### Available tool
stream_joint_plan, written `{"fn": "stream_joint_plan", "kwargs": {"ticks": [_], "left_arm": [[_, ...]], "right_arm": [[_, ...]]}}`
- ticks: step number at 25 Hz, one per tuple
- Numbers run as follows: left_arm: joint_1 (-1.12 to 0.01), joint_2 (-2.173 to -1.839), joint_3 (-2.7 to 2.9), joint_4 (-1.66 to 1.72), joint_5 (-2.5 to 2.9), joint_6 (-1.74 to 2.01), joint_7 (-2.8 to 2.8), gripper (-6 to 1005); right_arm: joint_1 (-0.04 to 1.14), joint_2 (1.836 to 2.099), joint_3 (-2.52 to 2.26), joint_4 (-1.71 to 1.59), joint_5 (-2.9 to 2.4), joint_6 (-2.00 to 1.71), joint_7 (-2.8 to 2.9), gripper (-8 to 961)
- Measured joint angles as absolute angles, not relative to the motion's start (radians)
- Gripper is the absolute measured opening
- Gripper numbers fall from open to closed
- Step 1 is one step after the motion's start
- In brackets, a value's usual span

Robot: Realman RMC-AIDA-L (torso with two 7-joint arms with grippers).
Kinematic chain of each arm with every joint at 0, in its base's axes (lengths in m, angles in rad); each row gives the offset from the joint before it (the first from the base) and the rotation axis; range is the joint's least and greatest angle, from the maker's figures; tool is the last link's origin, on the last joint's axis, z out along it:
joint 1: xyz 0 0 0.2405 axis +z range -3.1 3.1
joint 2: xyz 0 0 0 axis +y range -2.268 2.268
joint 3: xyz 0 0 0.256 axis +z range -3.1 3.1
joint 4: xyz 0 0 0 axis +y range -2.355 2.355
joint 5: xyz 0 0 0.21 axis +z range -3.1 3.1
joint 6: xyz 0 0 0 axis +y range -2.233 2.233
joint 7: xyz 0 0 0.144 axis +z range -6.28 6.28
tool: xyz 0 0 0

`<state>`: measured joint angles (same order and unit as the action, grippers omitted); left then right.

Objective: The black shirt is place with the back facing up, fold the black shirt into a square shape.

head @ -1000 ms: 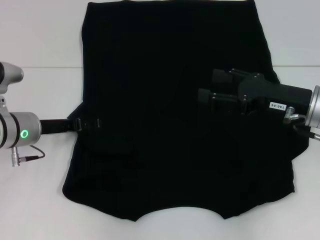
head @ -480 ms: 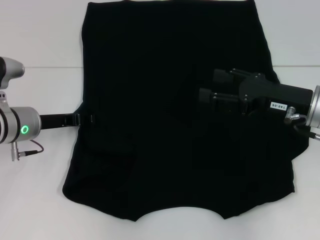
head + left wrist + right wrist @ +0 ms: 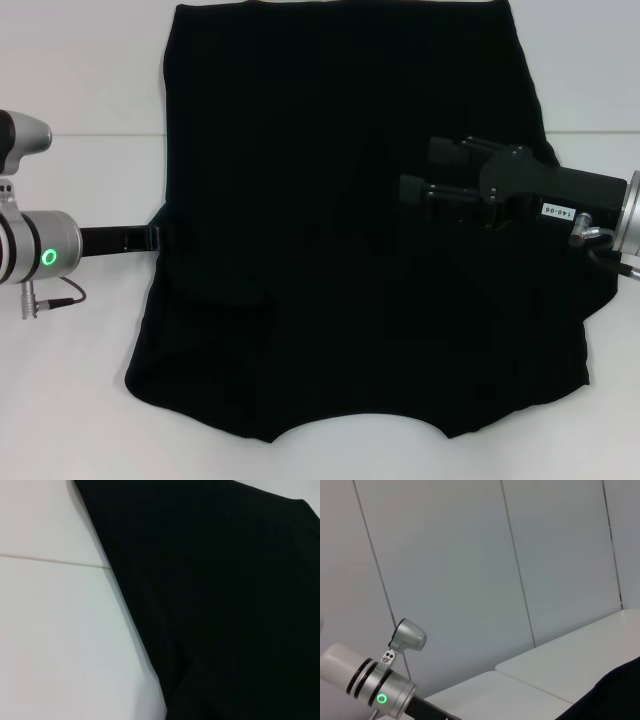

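Head view has the black shirt [image 3: 350,220] spread flat on the white table [image 3: 80,380], right gripper [image 3: 410,175] hovering above its right half, prongs apart and empty, left gripper [image 3: 165,238] at its left edge, can't tell its state.

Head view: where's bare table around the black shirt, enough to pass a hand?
Bare white table runs along the black shirt on the robot's left, split by the left gripper at the shirt's edge. A narrower strip lies past its right edge, around the right arm. The middle is all cloth, with the right gripper above it.
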<state>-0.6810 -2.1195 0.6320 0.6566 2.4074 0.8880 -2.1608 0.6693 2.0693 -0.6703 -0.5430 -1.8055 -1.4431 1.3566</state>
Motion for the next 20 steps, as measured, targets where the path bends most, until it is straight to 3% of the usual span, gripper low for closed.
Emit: {"fn": "stream_joint_plan", "kwargs": {"ticks": [9,20], "left_arm": [[-0.722,-2.115,0.664,0.655,2.402,0.897,-2.161,2],[-0.808,-2.145,0.746,0.653,2.399,0.9,-2.168,2]], "right_arm": [[0.664,2.072,-0.669,-0.543,-1.805,-1.44,1.351,878],[0.65,2.073,-0.658,-0.543,-1.805,-1.44,1.349,878]]}}
